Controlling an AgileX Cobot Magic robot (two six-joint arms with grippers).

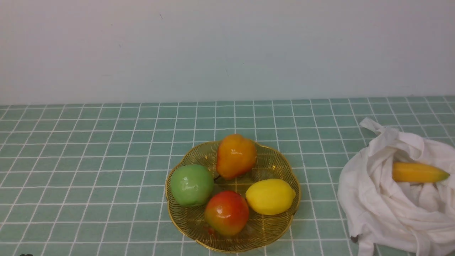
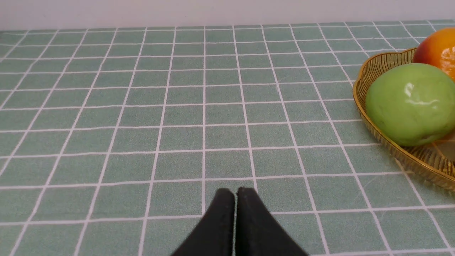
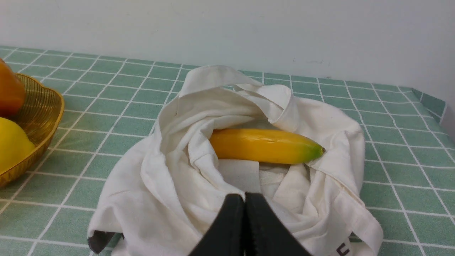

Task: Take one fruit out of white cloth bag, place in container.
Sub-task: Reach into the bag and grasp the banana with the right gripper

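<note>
The banana [image 1: 419, 172] [image 3: 265, 145], yellow-orange with a greenish tip, lies in the open mouth of the crumpled white cloth bag [image 1: 384, 202] [image 3: 170, 188] at the right of the table. The gold wire bowl [image 1: 273, 233] [image 2: 391, 64] [image 3: 42, 106] stands in the middle and holds a green apple [image 1: 192, 185] [image 2: 408, 103], an orange pear [image 1: 235, 155], a yellow lemon [image 1: 270, 196] and a red apple [image 1: 226, 212]. My right gripper [image 3: 244, 196] is shut and empty, just short of the bag with the banana beyond it. My left gripper [image 2: 235, 192] is shut and empty over bare tiles beside the bowl.
The table carries a green cloth [image 1: 89, 160] with a white grid. A pale wall [image 1: 213, 49] closes off the far side. The table's edge [image 3: 439, 110] shows beyond the bag in the right wrist view. Neither arm shows in the front view.
</note>
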